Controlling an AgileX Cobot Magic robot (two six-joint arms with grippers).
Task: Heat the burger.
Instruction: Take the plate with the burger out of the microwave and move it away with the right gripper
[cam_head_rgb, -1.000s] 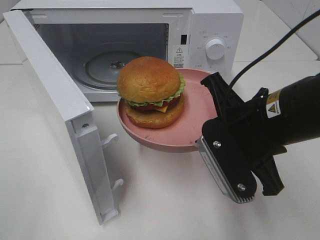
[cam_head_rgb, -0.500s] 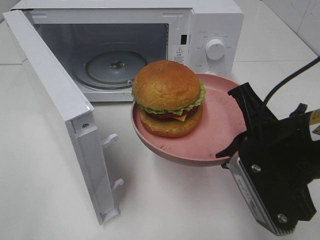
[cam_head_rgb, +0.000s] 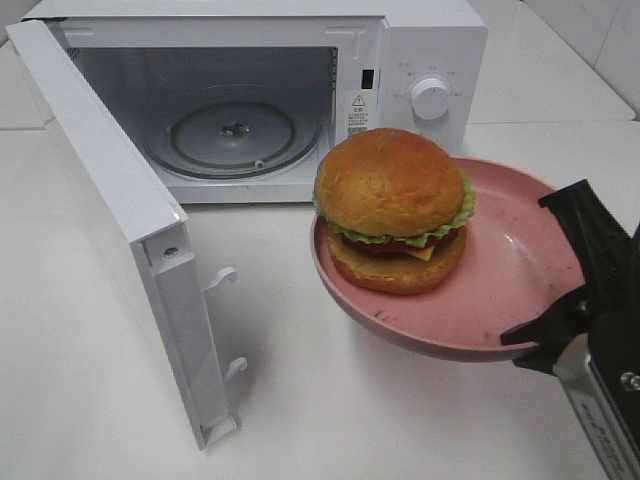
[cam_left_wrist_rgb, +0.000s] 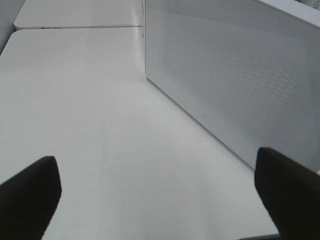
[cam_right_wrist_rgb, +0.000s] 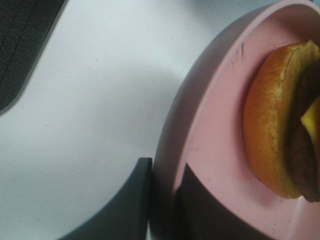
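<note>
I have the right gripper clamped on the rim of the round pink plate, one black finger under the rim and the other lying on the inside of the dish, as the right wrist view shows. The plate is held off the white tabletop and tilts, its far edge higher than the edge toward the microwave. On it sits the burger, a round hamburger with glossy golden-brown buns, a green lettuce frill, red tomato and a corner of yellow cheese; it rests on the side of the plate away from my gripper, upright, the top bun squarely over the bottom one. In the right wrist view I see a large part of the bun, the brown patty and a bit of cheese.

The white microwave oven stands behind the plate with its door swung fully open on the left of the high view. Inside, the round glass turntable lies bare. The plate hangs in front of the oven's control panel, below the white round dial, outside the cavity and to the right of its opening.

My left gripper has its jaws spread wide with nothing between them, hovering over the tabletop beside the perforated outer face of the door
</note>
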